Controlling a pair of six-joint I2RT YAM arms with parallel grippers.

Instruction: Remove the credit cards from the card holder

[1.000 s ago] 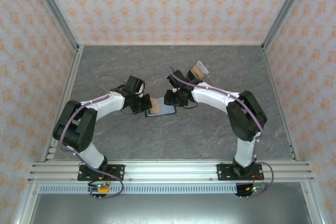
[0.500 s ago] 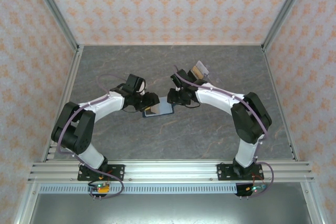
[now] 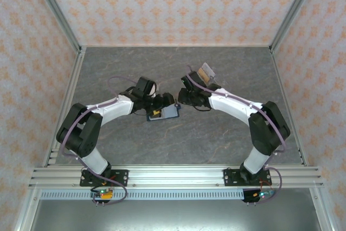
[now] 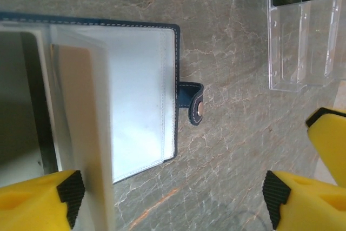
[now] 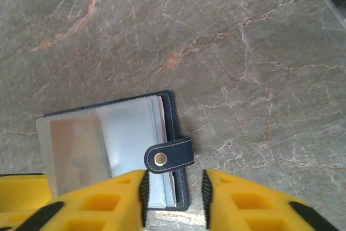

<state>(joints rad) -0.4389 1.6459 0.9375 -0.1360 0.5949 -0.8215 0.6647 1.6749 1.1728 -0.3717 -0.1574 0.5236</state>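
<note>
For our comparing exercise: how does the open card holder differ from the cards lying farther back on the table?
The card holder is dark navy with pale pockets; the cards are brown and see-through. The card holder lies open mid-table; the cards sit farther back, beside the right arm. The card holder looks bigger than the cards. Both rest on the grey table.

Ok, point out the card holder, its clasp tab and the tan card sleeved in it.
card holder [image 5: 130, 139]: right wrist view, clear inner pocket.
clasp tab [image 5: 177, 156]: right wrist view, strap beside the snap.
tan card [image 5: 75, 152]: right wrist view, card's middle.
</note>
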